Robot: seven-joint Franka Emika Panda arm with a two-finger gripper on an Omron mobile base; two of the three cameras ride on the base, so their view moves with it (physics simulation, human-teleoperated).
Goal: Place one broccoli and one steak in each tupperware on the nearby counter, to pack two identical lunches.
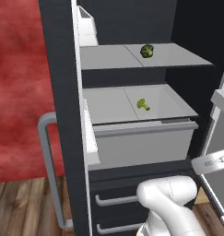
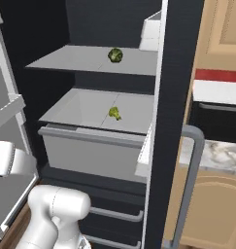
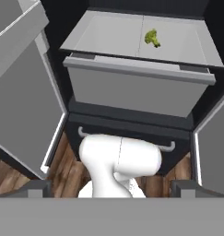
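Two broccoli lie in the open fridge. One broccoli (image 1: 147,50) (image 2: 115,55) rests on the upper grey shelf. The other, a smaller floret (image 1: 142,104) (image 2: 114,113) (image 3: 152,38), lies on the lower shelf above a pulled-out grey drawer. My gripper (image 3: 111,189) is open and holds nothing; its two fingertips (image 3: 35,188) stand wide apart, well back from the fridge and above its lower shelf. A strip of the marble counter (image 2: 220,154) shows to the right of the fridge. The steak and the tupperware are out of view.
The fridge doors stand open on both sides, with a grey loop handle (image 1: 48,170) (image 2: 193,180) on each. The grey drawer (image 1: 143,140) (image 3: 136,87) juts forward under the lower shelf. Below are dark freezer drawers (image 1: 113,200). A red wall (image 1: 21,83) lies to the left.
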